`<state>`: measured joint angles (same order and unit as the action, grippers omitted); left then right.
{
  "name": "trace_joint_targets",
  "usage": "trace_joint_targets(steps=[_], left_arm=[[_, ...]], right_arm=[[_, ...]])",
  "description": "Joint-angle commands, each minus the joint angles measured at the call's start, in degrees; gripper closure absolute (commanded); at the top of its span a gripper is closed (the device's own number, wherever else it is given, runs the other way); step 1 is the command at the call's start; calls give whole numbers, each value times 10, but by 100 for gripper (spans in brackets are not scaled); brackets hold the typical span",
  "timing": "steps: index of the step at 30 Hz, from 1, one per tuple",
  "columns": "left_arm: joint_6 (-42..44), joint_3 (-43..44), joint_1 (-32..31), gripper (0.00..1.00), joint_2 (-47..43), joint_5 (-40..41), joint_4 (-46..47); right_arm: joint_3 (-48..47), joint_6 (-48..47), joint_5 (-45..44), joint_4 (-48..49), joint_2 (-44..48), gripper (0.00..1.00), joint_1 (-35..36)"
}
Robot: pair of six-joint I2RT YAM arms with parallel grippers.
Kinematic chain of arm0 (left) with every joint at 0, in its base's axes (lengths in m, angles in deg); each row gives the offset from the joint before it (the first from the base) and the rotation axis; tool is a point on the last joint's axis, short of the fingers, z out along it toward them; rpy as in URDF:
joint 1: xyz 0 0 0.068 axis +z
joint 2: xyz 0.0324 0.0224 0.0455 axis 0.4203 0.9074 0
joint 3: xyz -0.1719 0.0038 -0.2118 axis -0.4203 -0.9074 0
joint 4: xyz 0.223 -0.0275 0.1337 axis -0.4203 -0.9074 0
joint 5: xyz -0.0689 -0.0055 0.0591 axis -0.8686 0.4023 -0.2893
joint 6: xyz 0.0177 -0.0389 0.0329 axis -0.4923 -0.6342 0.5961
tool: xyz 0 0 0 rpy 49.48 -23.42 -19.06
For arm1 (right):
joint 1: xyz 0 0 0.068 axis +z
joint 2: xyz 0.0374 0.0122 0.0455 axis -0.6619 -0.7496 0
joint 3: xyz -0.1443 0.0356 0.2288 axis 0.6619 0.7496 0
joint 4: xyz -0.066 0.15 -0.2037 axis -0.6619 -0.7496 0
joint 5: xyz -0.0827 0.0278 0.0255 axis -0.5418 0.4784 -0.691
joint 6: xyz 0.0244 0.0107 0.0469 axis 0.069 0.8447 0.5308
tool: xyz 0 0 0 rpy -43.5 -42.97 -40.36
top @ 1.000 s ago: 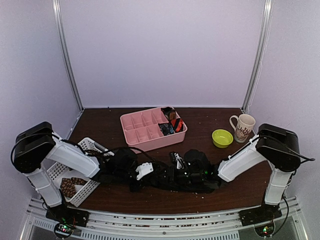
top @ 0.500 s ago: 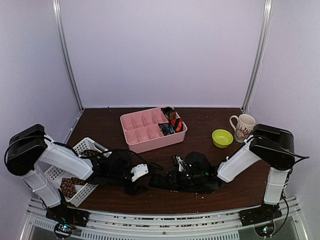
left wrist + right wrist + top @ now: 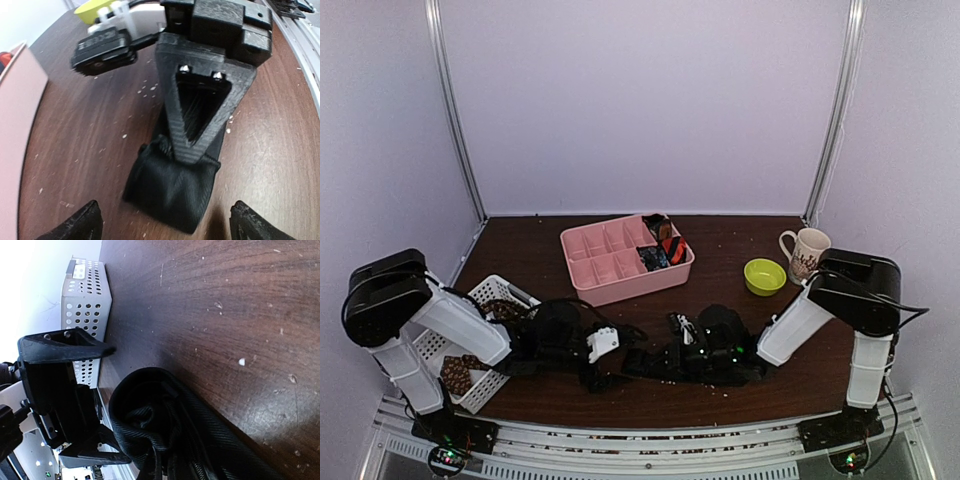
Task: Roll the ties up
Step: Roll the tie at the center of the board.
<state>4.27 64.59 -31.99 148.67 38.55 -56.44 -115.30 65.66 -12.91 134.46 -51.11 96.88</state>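
A plain black tie [image 3: 172, 187] lies on the brown table with its near end coiled into a loose roll [image 3: 160, 420]. My right gripper [image 3: 655, 365] is shut on that roll; one of its black fingers [image 3: 200, 115] presses down onto the fabric. My left gripper [image 3: 167, 225] stands open just short of the roll, with its fingertips [image 3: 85, 225] on either side and not touching it. Finished coils, one orange-striped [image 3: 670, 243] and one dark [image 3: 653, 258], sit in the pink divided tray [image 3: 605, 265]. Brown patterned ties [image 3: 460, 375] lie in the white basket [image 3: 445, 340].
A green bowl [image 3: 765, 276] and a printed mug [image 3: 805, 255] stand at the back right. The white perforated basket [image 3: 87, 295] is close behind my left arm. Thin black cables trail around both wrists. The table's front rail runs just below the grippers.
My left gripper has opened, let go of the black tie and drawn back to the left. My right gripper has shut on the rolled end.
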Motion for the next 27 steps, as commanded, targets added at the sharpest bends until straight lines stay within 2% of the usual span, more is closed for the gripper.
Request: trace_joint_targets(steps=[1, 6, 10, 14, 19, 20, 24, 27], left_arm=[[26, 30, 0, 10, 53, -62, 80], [28, 62, -1, 13, 99, -85, 89], [31, 85, -8, 27, 123, -114, 60], [10, 89, -30, 40, 130, -98, 34], [-45, 75, -46, 54, 133, -69, 51], [-54, 75, -47, 55, 135, -62, 52], [-83, 75, -48, 56, 146, -47, 48], [-93, 76, -48, 55, 153, -45, 42]], right_arm=[[11, -22, 21, -11, -18, 100, -9], [12, -34, 47, -11, -30, 100, -17], [18, -38, 58, -8, -26, 100, -25], [28, -43, 69, -12, -9, 100, -35], [30, -51, 88, -23, 12, 100, -38], [29, -53, 90, -23, 15, 98, -38], [27, -50, 88, -26, 35, 75, -38], [26, -50, 84, -31, 52, 72, -38]])
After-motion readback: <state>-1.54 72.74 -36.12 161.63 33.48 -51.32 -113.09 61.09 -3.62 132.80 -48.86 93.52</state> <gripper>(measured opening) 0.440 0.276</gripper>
